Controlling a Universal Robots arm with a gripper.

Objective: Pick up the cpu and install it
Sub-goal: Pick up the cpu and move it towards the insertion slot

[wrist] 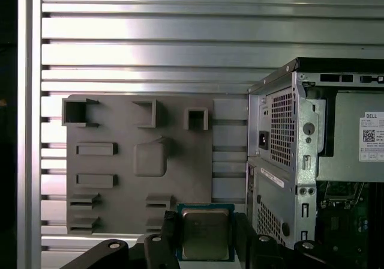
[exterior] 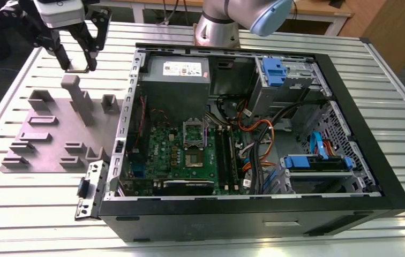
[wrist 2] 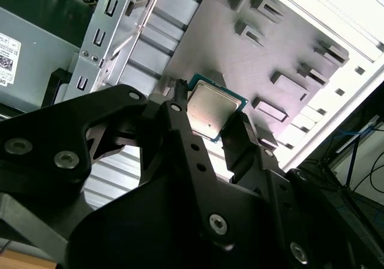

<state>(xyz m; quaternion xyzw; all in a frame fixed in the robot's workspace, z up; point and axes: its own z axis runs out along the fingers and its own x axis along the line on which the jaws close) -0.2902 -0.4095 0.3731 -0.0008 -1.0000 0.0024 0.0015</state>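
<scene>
Black two-finger gripper (exterior: 78, 67) is clamping the cpu (wrist 2: 213, 109) by two opposite edges. It is holding it in the air over one edge of the grey fixture plate (exterior: 45, 152), well apart from the open computer case (exterior: 260, 220). In both wrist views the cpu is showing as a thin flat square, with a matte silver metal lid on a green-edged substrate. The fingers (wrist 2: 186, 143) are showing as matte black bars with small holes. The fixture plate is lying flat. It is dull grey plastic, carrying square upright blocks and low slotted pockets. One tall post (exterior: 81, 101) is standing just below the gripper in the exterior view. The case is lying on its side, black shell outside, perforated bare steel inside. It is housing a green motherboard (exterior: 163, 152), a grey power supply box (exterior: 177, 80), blue plastic drive latches (exterior: 274, 68) and orange and black cables (exterior: 249, 126). Everything is sitting on a ribbed aluminium slat table (exterior: 24, 225), shiny and glaring. The robot arm base (exterior: 217, 29) is standing at the table's far side, with wooden furniture (exterior: 388, 27) behind.
</scene>
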